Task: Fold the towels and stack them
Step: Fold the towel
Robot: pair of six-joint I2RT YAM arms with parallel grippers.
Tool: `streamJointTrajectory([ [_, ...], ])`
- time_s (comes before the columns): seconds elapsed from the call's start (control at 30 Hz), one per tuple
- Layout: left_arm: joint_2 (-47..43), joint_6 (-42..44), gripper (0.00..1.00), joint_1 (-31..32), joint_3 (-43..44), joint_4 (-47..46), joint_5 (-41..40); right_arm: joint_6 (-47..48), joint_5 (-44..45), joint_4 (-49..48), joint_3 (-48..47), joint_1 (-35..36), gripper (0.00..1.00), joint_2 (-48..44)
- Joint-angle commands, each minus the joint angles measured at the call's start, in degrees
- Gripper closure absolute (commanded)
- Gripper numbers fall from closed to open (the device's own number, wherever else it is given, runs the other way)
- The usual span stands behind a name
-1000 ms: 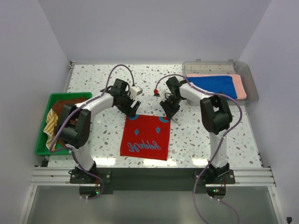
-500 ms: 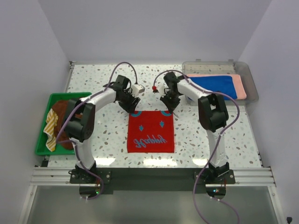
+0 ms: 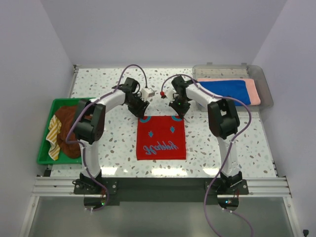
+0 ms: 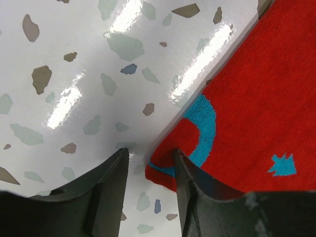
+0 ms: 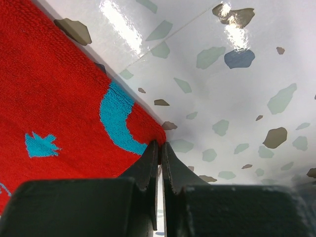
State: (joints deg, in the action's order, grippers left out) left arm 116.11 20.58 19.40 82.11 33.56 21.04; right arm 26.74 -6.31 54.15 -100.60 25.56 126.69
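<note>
A red towel with light-blue pattern (image 3: 162, 137) lies flat in the middle of the table. Over its far left corner stands my left gripper (image 3: 140, 109). In the left wrist view that gripper (image 4: 150, 154) has its jaws apart, and the towel's (image 4: 256, 98) corner lies loose in the gap. My right gripper (image 3: 178, 110) is at the far right corner. The right wrist view shows it (image 5: 159, 144) shut, pinching the towel's (image 5: 54, 98) corner tip. A folded royal blue towel (image 3: 224, 90) rests on a salmon pink one (image 3: 253, 91).
The blue and pink towels lie in a clear plastic tray (image 3: 264, 81) at the back right. A green basket (image 3: 44, 143) on the left edge holds a brown towel (image 3: 66, 133) and a yellowish striped one (image 3: 53, 134). Cables loop above both wrists.
Both grippers moved toward the back of the table. The red towel went from skewed to square and shifted slightly right. The right jaws closed on their corner; the left jaws narrowed.
</note>
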Motion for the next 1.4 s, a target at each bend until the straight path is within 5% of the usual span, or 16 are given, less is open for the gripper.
streamJointTrajectory([
  [0.0, 1.13, 1.39, 0.54, -0.50, 2.53, 1.42, 2.78, 1.12, 1.91, -0.62, -0.65, 0.45, 1.00, 0.92],
  [0.67, 3.15, 0.78, 0.73, 1.08, -0.46, 6.34, -3.02, -0.46, 5.25, -3.17, 0.84, 0.72, 1.00, -0.39],
  [0.83, 3.33, 1.22, 1.00, 0.91, 0.86, 5.55, -4.07, -0.64, 5.95, -3.44, 0.14, 0.81, 1.00, -0.39],
  [1.37, -9.76, -2.36, 1.00, -1.12, 1.92, -1.83, -9.71, -4.85, 10.09, -9.85, -0.40, 0.81, 1.00, -11.90],
])
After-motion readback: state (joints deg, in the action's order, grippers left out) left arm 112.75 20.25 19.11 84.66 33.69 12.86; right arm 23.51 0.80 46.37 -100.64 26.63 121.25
